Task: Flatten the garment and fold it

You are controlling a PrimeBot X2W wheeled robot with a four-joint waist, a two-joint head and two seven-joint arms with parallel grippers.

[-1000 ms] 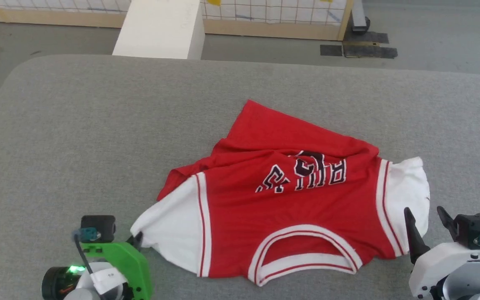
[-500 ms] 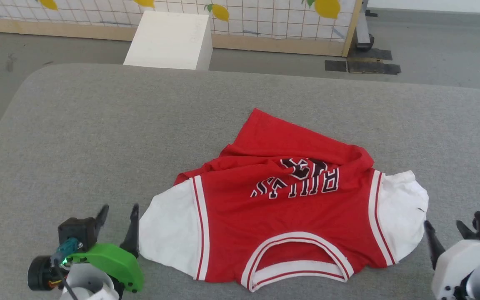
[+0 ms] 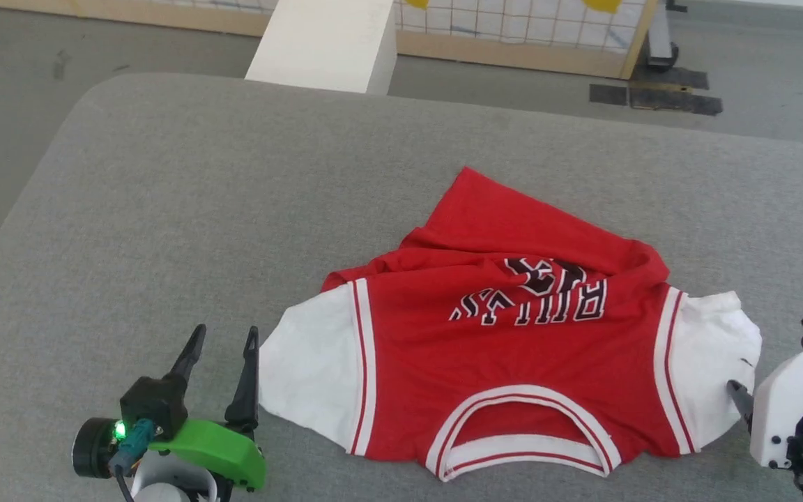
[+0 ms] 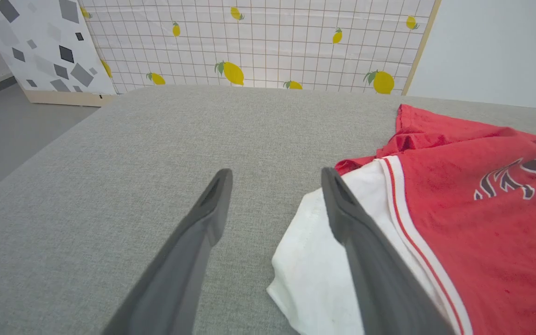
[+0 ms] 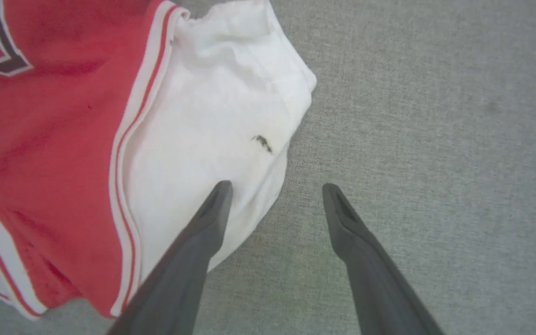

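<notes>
Head view: the jersey [image 3: 513, 362] lies lower centre-right on the grey fabric surface [image 3: 164, 209], collar at the bottom, top part bunched over the lettering. Flattening looks maybe half done, no fold yet. Left gripper [image 3: 226, 331], lower left, is spread wide and empty. White box [image 3: 325, 42] up top, not in the way.

Left wrist view: one finger overlaps the white sleeve [image 4: 314, 260].

Right wrist view: right gripper [image 5: 277, 186] gapes wide, holding nothing, straddling the edge of the other sleeve [image 5: 212, 121].

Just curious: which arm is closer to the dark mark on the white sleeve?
Right. The right fingers straddle that sleeve's edge near the dark mark; the left fingers border the opposite sleeve.
</notes>
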